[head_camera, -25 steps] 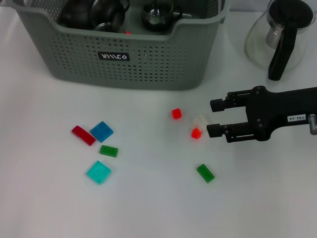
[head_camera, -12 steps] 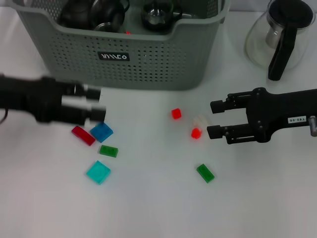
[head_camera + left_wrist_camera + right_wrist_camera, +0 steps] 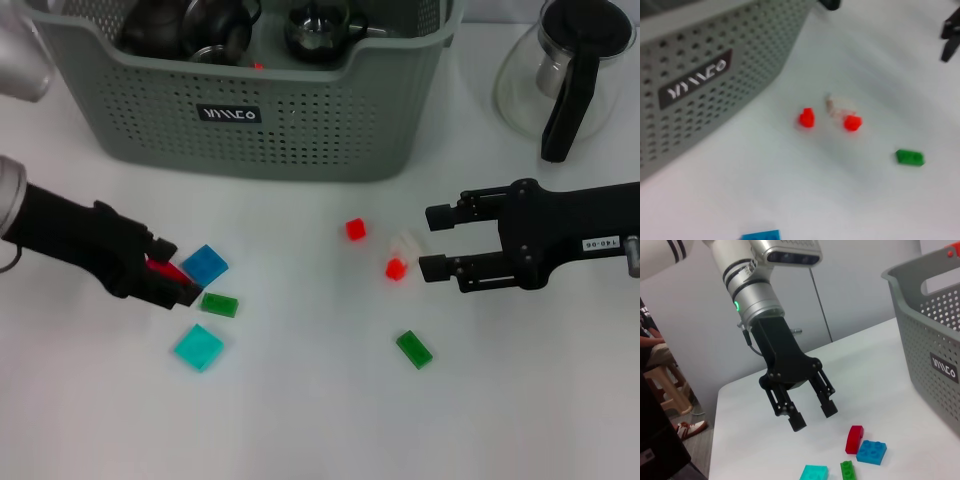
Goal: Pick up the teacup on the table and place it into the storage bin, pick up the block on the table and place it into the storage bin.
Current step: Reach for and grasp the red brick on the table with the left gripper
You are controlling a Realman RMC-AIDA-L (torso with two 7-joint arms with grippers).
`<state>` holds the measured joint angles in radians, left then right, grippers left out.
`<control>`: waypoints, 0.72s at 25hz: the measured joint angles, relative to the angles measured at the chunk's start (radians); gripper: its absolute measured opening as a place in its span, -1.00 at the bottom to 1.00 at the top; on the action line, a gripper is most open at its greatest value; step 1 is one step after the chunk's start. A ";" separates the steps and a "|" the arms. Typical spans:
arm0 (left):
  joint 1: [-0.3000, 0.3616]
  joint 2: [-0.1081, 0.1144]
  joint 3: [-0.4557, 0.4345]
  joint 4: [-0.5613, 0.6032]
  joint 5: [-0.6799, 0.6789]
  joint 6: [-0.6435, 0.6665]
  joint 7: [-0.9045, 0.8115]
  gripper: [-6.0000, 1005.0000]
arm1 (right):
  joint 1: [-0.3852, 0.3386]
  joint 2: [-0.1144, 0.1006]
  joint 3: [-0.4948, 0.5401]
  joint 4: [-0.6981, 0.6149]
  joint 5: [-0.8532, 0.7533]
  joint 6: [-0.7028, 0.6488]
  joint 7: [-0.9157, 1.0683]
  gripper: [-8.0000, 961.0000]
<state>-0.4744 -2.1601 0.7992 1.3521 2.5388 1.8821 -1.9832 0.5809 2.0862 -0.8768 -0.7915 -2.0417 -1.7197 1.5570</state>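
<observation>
White worktop (image 3: 300, 420) seen from the head camera. The storage bin (image 3: 290, 120), a grey-green perforated basket with a small black label, stands at the far side and holds dark teapots and cups; no teacup lies on the worktop. A glass teapot (image 3: 565, 75) with a black handle stands to the right of the bin.

The left gripper (image 3: 170, 278) is low over the cluster of flat blocks on the left, its fingers apart and empty, as the right wrist view confirms (image 3: 812, 412). Its fingertips lie on either side of the dark red block (image 3: 165, 270); from the head view contact cannot be told, while the right wrist view shows the gripper above and apart from that block (image 3: 854, 439). Just beside it are the blue block (image 3: 205, 264), the green block (image 3: 219, 304) and the turquoise block (image 3: 199, 347).

The right gripper (image 3: 432, 240) hangs right of centre, fingers apart and empty, pointing at a pale translucent block (image 3: 404, 242) and a small red block (image 3: 396, 268). A second small red block (image 3: 355, 229) lies nearer the bin, and another green block (image 3: 414, 349) lies nearer the robot.
</observation>
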 joint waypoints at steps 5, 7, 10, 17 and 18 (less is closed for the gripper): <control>0.012 -0.005 0.163 0.087 0.069 -0.042 -0.070 0.38 | 0.001 -0.001 0.001 0.000 0.000 0.004 0.000 0.49; 0.008 -0.005 0.216 0.086 0.118 -0.074 -0.085 0.38 | 0.000 -0.002 0.001 0.000 0.000 0.005 0.000 0.49; -0.002 -0.009 0.292 0.073 0.182 -0.137 -0.105 0.38 | 0.000 -0.002 0.001 0.000 0.000 0.005 0.000 0.49; -0.021 -0.006 0.381 0.047 0.217 -0.227 -0.128 0.38 | -0.001 -0.002 0.006 0.000 0.000 0.005 0.000 0.48; -0.029 -0.006 0.389 0.036 0.231 -0.229 -0.130 0.38 | -0.001 -0.002 0.006 0.001 0.000 0.005 0.000 0.49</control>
<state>-0.5037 -2.1663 1.1881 1.3877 2.7694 1.6533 -2.1135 0.5798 2.0847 -0.8707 -0.7907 -2.0418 -1.7146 1.5569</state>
